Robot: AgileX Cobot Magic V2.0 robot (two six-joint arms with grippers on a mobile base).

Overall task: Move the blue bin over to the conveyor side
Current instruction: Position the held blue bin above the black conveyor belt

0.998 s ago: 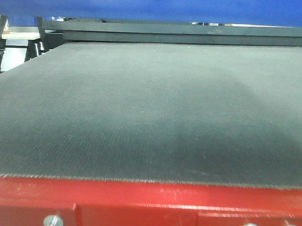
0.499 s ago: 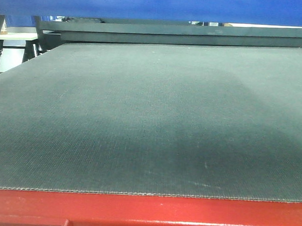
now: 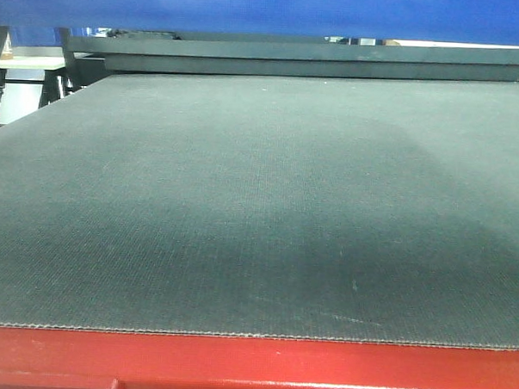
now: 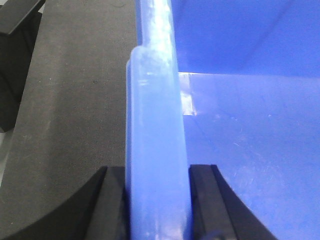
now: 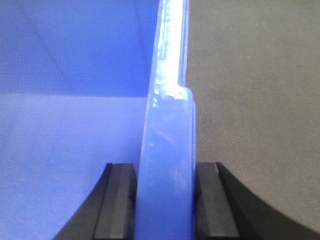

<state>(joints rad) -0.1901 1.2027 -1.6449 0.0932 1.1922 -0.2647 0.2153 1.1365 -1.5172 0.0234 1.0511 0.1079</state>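
Note:
The blue bin [image 3: 267,10] fills the top strip of the front view, held above the dark grey-green conveyor belt [image 3: 259,203] with its red frame [image 3: 252,366] along the bottom. In the left wrist view my left gripper [image 4: 157,200] is shut on the bin's left rim [image 4: 152,125], one black finger inside the bin and one outside over the belt [image 4: 75,100]. My right gripper [image 5: 165,200] is shut on the bin's right rim [image 5: 167,135] in the same way, with belt [image 5: 250,100] to its right. The bin's inside [image 4: 250,125] looks empty.
A dark metal rail [image 3: 291,58] runs across the far end of the belt. Black machine parts [image 3: 23,81] and a pale floor show at the far left. A black block [image 4: 15,50] sits beside the belt in the left wrist view.
The view has shifted: the red frame shows less at the bottom and its bolts have dropped out of sight. Since half a second ago almost nothing has moved.

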